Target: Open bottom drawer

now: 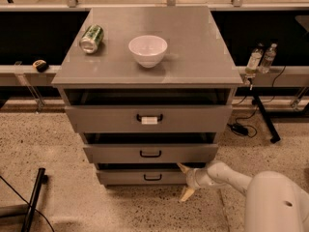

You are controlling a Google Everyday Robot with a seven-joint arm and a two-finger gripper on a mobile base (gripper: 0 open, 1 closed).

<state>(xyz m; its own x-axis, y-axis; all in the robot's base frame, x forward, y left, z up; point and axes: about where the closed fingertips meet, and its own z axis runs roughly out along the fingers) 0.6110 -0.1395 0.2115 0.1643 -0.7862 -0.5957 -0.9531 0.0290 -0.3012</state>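
The gripper (pixel 185 181), fingers apart, is hovering right of the bottom drawer (pixel 125 177), risking missing its handle (pixel 152 177).

Site: robot test lab or workshop bay.

Evidence:
- speckled hard floor (pixel 72 144)
- free-standing grey three-drawer cabinet (pixel 106 121)
- its counter (pixel 203 47) carries a white bowl (pixel 148 50) and a green can (pixel 91 38) lying on its side
- metal ledge (pixel 19 75) behind, with two bottles (pixel 260 59)
- loose cables (pixel 241 128) and a black stand leg (pixel 264 122) on the floor

The gripper (pixel 185 181), fingers spread, sits low at the right end of the bottom drawer (pixel 140 177).
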